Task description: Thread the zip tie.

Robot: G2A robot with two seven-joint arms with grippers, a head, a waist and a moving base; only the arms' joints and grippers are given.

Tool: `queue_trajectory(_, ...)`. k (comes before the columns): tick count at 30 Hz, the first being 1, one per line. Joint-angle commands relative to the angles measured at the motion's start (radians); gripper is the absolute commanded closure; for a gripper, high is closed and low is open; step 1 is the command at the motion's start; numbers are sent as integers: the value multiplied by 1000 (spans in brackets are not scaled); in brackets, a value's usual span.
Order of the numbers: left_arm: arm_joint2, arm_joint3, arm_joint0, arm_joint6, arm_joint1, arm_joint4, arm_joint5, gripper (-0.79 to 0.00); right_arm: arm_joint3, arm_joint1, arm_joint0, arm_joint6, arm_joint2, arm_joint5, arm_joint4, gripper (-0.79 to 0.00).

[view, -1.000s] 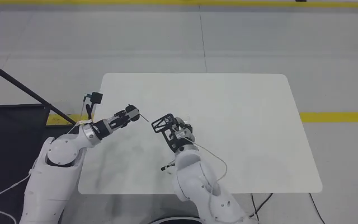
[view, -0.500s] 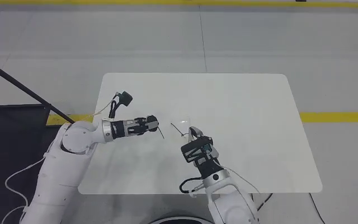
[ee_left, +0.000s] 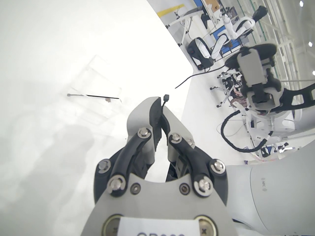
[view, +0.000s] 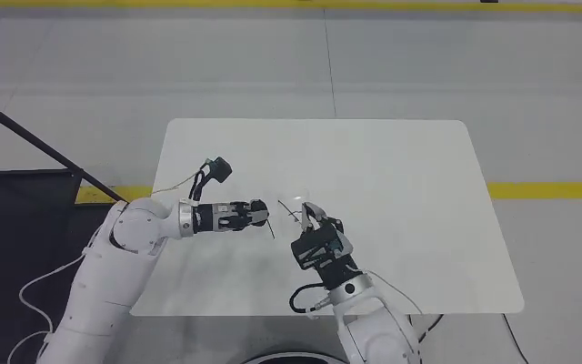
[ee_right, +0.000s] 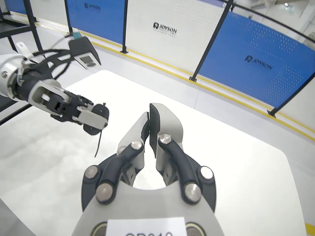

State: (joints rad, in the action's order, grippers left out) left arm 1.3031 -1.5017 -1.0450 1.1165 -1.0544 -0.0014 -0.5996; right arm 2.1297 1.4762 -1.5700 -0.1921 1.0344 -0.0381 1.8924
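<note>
White table [view: 409, 182] on a pale workshop floor, seen from above: the left gripper [view: 259, 215] is clamped on a black zip tie [view: 270, 229], whose tail droops below the fingers toward the surface. Close by but not touching hangs the right gripper [view: 313, 217], next to a scrap of clear plastic [view: 298, 197] with a second tie [view: 289, 210] at it.

Left wrist view: the left gripper [ee_left: 160, 114] has its fingers pressed together on the zip tie [ee_left: 166, 97] — the square head pokes out just past the tips. Beyond, the second tie [ee_left: 98, 96] lies flat on the clear plastic [ee_left: 98, 74], apart from the gripper.

Right wrist view: the right gripper [ee_right: 150, 114] hangs above the table with its pads squeezed tight against each other. The left gripper [ee_right: 94, 121] sits near it, the zip tie [ee_right: 98, 146] dangling free beneath, apart from the right fingers.

Half a second earlier the left gripper stood farther off — it has edged closer to the right one, tie in its grip in both frames.
</note>
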Motion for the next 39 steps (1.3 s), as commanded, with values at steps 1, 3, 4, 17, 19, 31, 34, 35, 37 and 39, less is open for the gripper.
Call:
queue_trajectory(1,-20,16,27,31,0,-6,-7,0,9,-5,-13,66,9,-5,15,0)
queue_trajectory(3,-45,29,51,54,-1,-16,-20,0,19,-11,-36,144,16,-8,26,0)
queue_trajectory(4,-56,35,62,63,-2,-25,-24,0,22,-14,-48,182,21,-15,24,0)
queue_trajectory(17,-163,90,161,99,-13,-71,8,0,41,-45,-106,344,78,-140,63,0)
queue_trajectory(19,-163,90,161,99,-13,-71,8,0,41,-45,-106,344,78,-140,63,0)
queue_trajectory(31,-214,126,190,131,-18,-152,27,0,13,-44,-78,281,8,-22,249,0)
queue_trajectory(34,-228,141,202,133,-20,-167,29,0,-1,-41,-65,250,-27,22,306,0)
queue_trajectory(35,-233,145,206,136,-20,-176,32,0,-6,-40,-60,242,-36,33,322,0)
queue_trajectory(37,-239,151,212,139,-20,-184,35,0,-12,-39,-53,233,-51,43,332,0)
queue_trajectory(39,-239,151,212,139,-20,-184,35,0,-17,-38,-46,225,-56,48,336,0)
